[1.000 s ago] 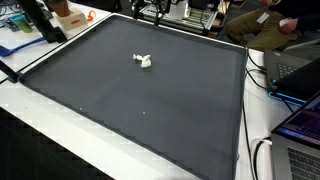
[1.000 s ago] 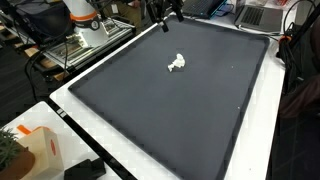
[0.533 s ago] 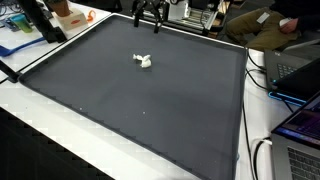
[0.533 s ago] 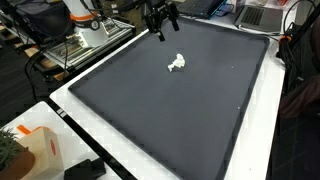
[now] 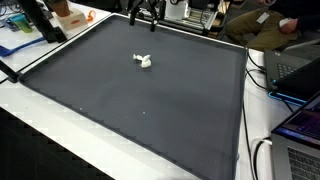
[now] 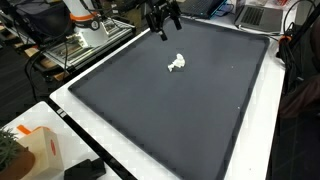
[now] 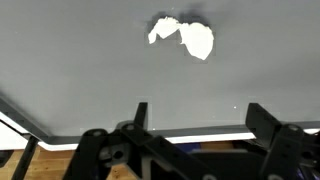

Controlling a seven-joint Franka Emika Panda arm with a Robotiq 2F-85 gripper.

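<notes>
thing: small white crumpled two-lobed lump (image 7: 185, 35) is lying on dark grey mat (image 6: 150, 110) | black gripper (image 6: 166, 27) is hovering apart from it | jaws: standing wide, holding nothing

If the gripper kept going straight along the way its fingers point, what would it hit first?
Probably the bare dark mat, near its edge. The open gripper points down at it, and the small white object lies farther out on the mat; depth is hard to judge.
</notes>
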